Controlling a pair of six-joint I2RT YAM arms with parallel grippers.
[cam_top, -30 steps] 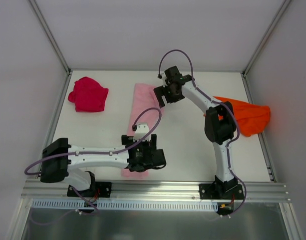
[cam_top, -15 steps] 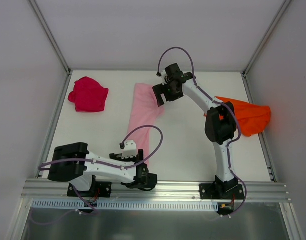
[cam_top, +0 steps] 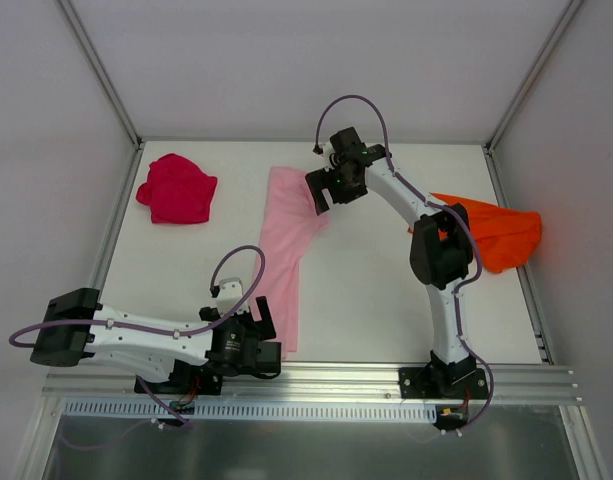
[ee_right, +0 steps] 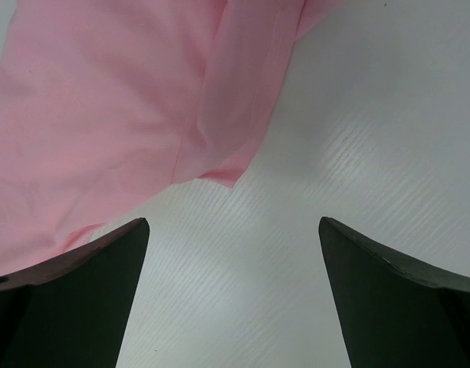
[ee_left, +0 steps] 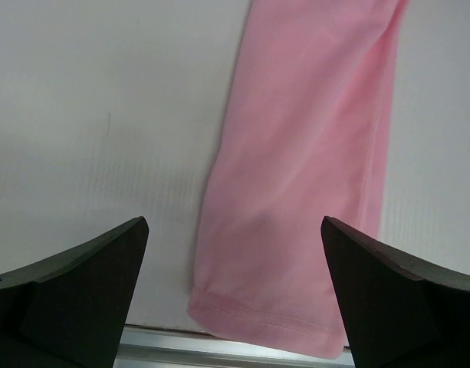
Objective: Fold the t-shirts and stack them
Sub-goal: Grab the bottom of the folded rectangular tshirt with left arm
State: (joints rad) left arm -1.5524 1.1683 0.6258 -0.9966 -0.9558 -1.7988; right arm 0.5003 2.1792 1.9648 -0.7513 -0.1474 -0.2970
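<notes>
A light pink t-shirt (cam_top: 286,255) lies as a long narrow strip down the middle of the table; its near hem (ee_left: 296,307) reaches the front edge. My left gripper (cam_top: 269,338) hovers open just left of that hem, and in the left wrist view the left gripper (ee_left: 233,222) frames the hem with nothing held. At the strip's far end my right gripper (cam_top: 319,195) stands open; in the right wrist view the right gripper (ee_right: 233,222) is over bare table beside the pink cloth (ee_right: 104,100). A crimson t-shirt (cam_top: 176,188) lies bunched far left. An orange t-shirt (cam_top: 496,235) lies crumpled far right.
White walls with metal posts close in the white table (cam_top: 386,290) on three sides. An aluminium rail (cam_top: 306,378) runs along the near edge by the arm bases. The orange shirt hangs over the table's right edge.
My left arm has drawn back toward the near-left edge, uncovering the pink shirt's near end, which now lies flat. The right gripper shifted slightly at the far end.
</notes>
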